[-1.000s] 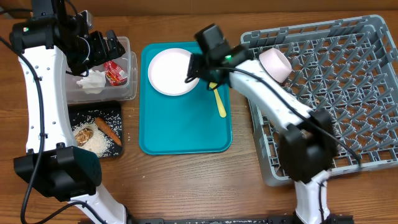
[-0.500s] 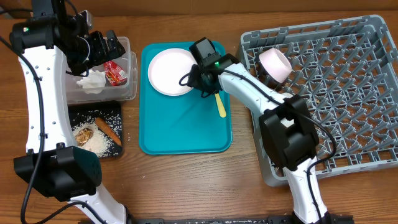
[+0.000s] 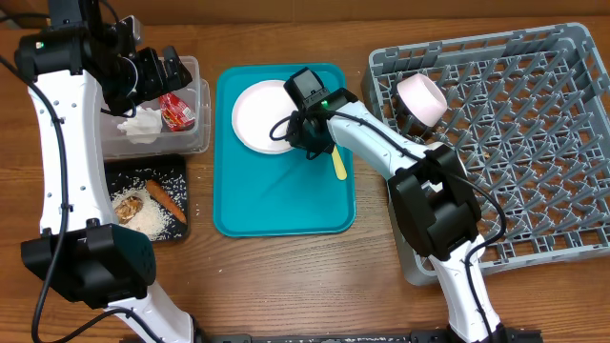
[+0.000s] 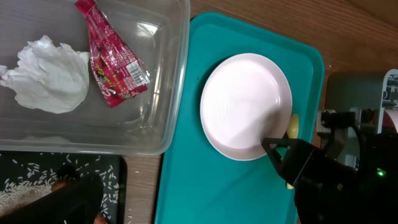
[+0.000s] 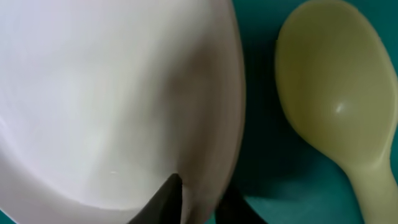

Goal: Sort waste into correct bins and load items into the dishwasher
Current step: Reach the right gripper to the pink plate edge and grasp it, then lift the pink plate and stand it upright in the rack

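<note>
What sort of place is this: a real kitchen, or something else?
Probably a robot test bench staged as a dish-clearing station, not a home kitchen: two robot arms stand at a wooden table, with a grey dish rack and a white plate on a teal tray.

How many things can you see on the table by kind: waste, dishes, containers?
Waste: 5, napkin, wrapper, rice, lump, stick
Dishes in view: 3, plate, spoon, cup
Containers: 4, tub, black tray, teal tray, rack
Total: 12

The plate looked smooth and softly glossy; the spoon was shiny plastic. The tub was clear plastic, the wrapper crinkled and glossy, the table grained wood.
</note>
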Controlling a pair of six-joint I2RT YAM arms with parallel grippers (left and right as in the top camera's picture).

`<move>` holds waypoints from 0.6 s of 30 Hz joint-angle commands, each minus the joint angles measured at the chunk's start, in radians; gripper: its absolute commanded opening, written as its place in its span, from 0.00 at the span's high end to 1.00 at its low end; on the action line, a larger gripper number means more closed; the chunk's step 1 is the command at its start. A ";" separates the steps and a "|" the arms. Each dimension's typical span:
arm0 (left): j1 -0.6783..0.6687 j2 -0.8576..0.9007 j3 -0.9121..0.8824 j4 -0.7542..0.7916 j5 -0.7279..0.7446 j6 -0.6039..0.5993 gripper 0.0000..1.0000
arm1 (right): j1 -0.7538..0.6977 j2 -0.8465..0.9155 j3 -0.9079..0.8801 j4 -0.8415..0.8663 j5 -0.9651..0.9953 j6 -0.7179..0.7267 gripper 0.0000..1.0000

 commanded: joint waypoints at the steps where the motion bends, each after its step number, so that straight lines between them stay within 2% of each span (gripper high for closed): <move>1: -0.004 -0.010 0.017 0.001 -0.006 0.002 0.00 | -0.014 0.006 0.009 -0.010 -0.003 -0.010 0.96; 4: -0.004 -0.010 0.017 0.001 -0.006 0.001 0.00 | -0.036 0.004 0.015 -0.021 -0.020 -0.013 0.96; 13: -0.004 -0.010 0.017 0.001 -0.006 0.001 0.00 | -0.105 -0.018 0.129 -0.114 -0.083 -0.223 0.96; 18: -0.004 -0.010 0.017 0.001 -0.006 0.001 0.00 | -0.113 -0.073 0.270 -0.230 -0.030 -0.422 0.96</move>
